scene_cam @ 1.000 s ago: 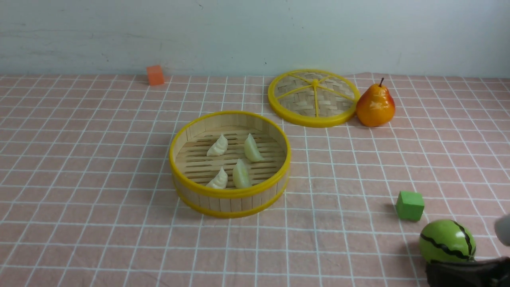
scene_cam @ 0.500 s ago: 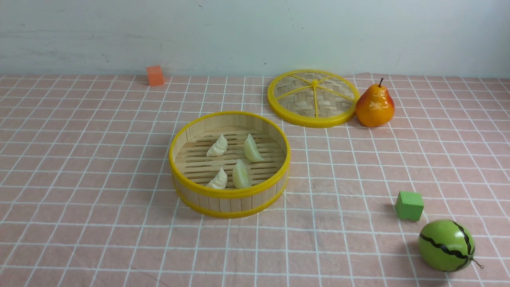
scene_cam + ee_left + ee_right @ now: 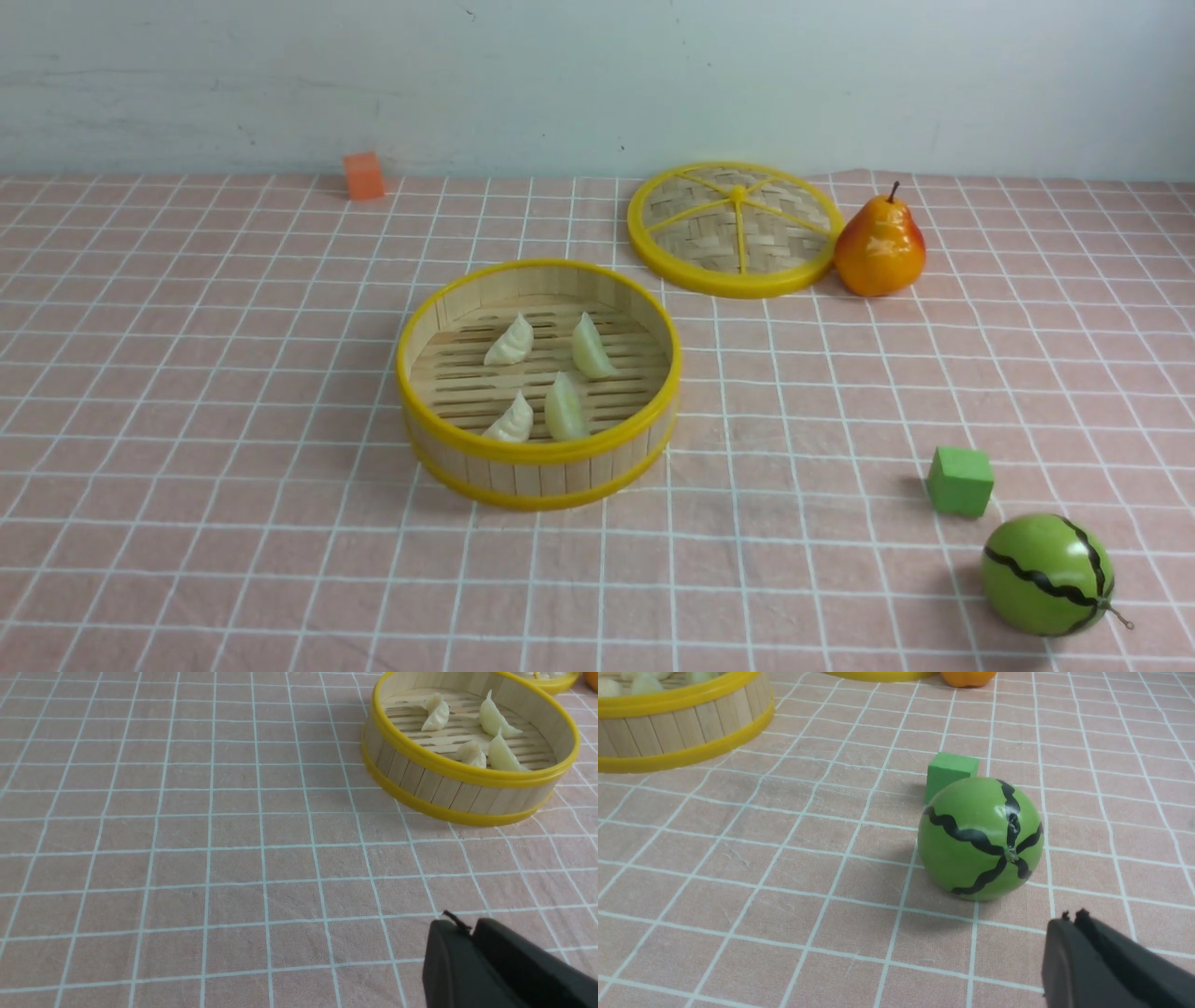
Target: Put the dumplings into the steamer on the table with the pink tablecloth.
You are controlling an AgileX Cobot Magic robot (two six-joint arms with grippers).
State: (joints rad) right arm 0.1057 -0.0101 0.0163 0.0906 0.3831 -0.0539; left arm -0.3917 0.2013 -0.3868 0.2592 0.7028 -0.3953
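Note:
The steamer [image 3: 539, 454], a round bamboo basket with yellow rims, stands mid-table on the pink tablecloth [image 3: 233, 373]. Several dumplings lie on its slatted floor: two cream-white ones [image 3: 510, 342] [image 3: 512, 421] and two pale green ones [image 3: 592, 347] [image 3: 565, 408]. Neither arm shows in the front view. In the left wrist view my left gripper [image 3: 460, 926] hangs shut and empty above bare cloth, well short of the steamer [image 3: 467, 794]. In the right wrist view my right gripper [image 3: 1073, 921] is shut and empty, just short of a toy watermelon [image 3: 980, 837].
The flat woven lid [image 3: 735, 229] lies at the back right with an orange pear [image 3: 879, 245] beside it. A green cube [image 3: 960, 480] and the watermelon [image 3: 1046, 574] sit at the front right. An orange cube [image 3: 363, 175] stands at the back left by the wall.
The dark end of my right arm, at the front view's lower right corner a second ago, has drawn out of that view. The steamer and dumplings have not moved.

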